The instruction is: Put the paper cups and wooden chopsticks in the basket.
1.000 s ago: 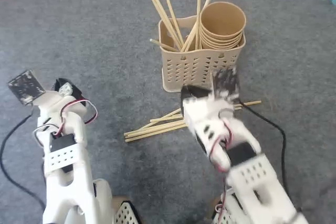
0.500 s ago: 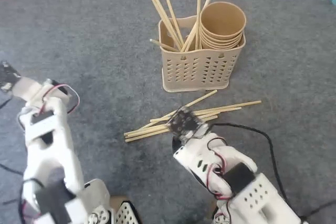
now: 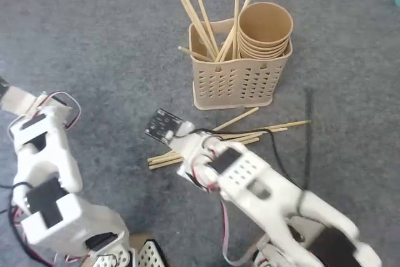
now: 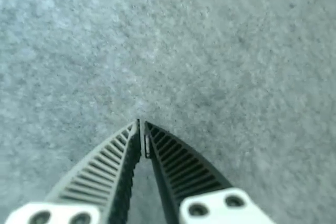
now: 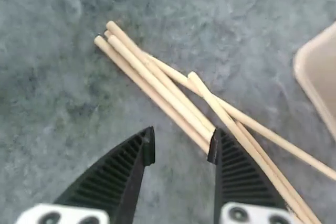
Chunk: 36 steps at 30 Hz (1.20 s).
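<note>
The right gripper [image 5: 181, 142] is spread open and pointed down at the loose wooden chopsticks [image 5: 157, 85]. One black fingertip sits right at the edge of the bundle and the other is over bare grey carpet [image 5: 63, 35]. It isn't holding anything. In that wrist view the sticks lie in a messy fan, a few side by side and one crossing over the top, with a corner of the beige basket [image 5: 317, 72] just past them.

The left gripper [image 4: 142, 125] is closed, with its ribbed fingertips pressed together and nothing between them, over plain carpet well away from everything.

From the high view, the right arm [image 3: 250, 179] leans in over the near end of the loose chopsticks [image 3: 250, 130], which lie on the carpet just in front of the basket [image 3: 234, 82]. The basket stands upright. It has a nested stack of paper cups [image 3: 265, 26] in one side and a handful of standing chopsticks [image 3: 203, 23] sticking out of the other, leaning at different angles. The left arm [image 3: 44, 154] is off at the far left edge.
</note>
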Available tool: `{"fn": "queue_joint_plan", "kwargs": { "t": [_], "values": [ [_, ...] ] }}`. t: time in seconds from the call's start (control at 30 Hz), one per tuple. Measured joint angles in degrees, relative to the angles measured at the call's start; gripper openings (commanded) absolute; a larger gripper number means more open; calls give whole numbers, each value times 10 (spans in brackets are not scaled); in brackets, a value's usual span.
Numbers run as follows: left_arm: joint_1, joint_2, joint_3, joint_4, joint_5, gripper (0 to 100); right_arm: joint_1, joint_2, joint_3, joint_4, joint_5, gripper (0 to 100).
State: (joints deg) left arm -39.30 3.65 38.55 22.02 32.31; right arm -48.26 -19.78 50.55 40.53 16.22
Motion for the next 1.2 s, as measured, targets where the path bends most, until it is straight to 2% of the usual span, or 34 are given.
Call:
{"fn": "queue_joint_plan", "kwargs": {
  "t": [0.17, 0.63, 0.7, 0.8, 0.83, 0.9, 1.07, 1.2],
  "values": [
    [2, 2, -1, 0, 6, 13, 0, 105, -68, -11, 24, 178],
    [1, 4, -1, 0, 8, 13, 24, 247, -180, -13, 65, 176],
    [1, 4, -1, 0, 8, 13, 25, 255, -184, -13, 65, 147],
    [1, 4, -1, 0, 8, 13, 32, 258, -185, -13, 69, 13],
    [1, 4, -1, 0, 8, 13, 33, 258, -185, -13, 76, 3],
    [1, 4, -1, 0, 8, 13, 36, 258, -185, -14, 92, 28],
    [1, 4, -1, 0, 8, 13, 36, 258, -187, -13, 97, 8],
    [1, 4, -1, 0, 8, 13, 25, 216, -187, 28, 96, 8]
  ]
}}
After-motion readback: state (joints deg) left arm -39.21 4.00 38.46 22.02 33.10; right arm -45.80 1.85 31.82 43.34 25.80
